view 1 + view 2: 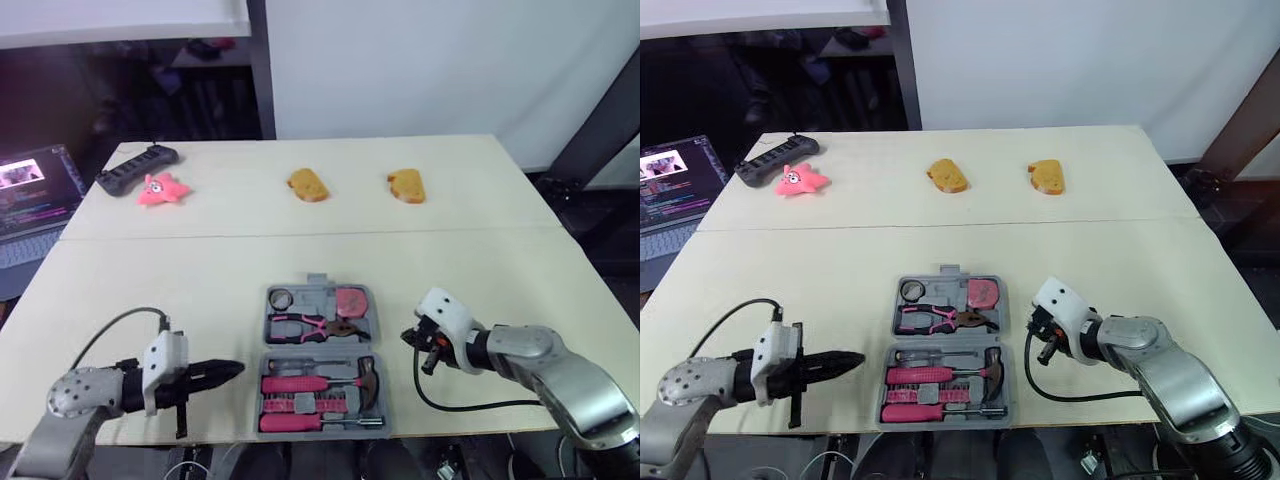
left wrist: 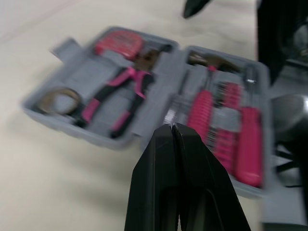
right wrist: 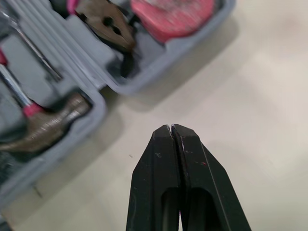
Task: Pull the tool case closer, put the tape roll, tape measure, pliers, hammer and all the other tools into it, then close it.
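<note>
The left gripper (image 1: 235, 369) hovers low over the worktop near its front edge. It sits just left of the tool case (image 1: 318, 349), with its fingers pressed together and holding nothing.

The case lies open at the middle of the front edge, very close to the lip. Its far half holds the tape roll (image 1: 280, 298), pliers (image 1: 305, 325) and tape measure (image 1: 351, 300). Its near half holds the hammer (image 1: 365, 375) and the pink screwdrivers (image 1: 300, 384). Every tool looks stowed, though the left wrist view is too blurred to tell whether each one is pressed fully into its mould.

The right gripper (image 3: 171, 127) is just beside the case's right side, fingers shut tight and empty.

Closing appears to be what is left, and that is where the risks lie. A push on the far half could slide the whole case towards the front edge and off it instead of folding it, since nothing braces the near half. A loosely seated tool could also drop out as that half tips over, or jam the latch.
</note>
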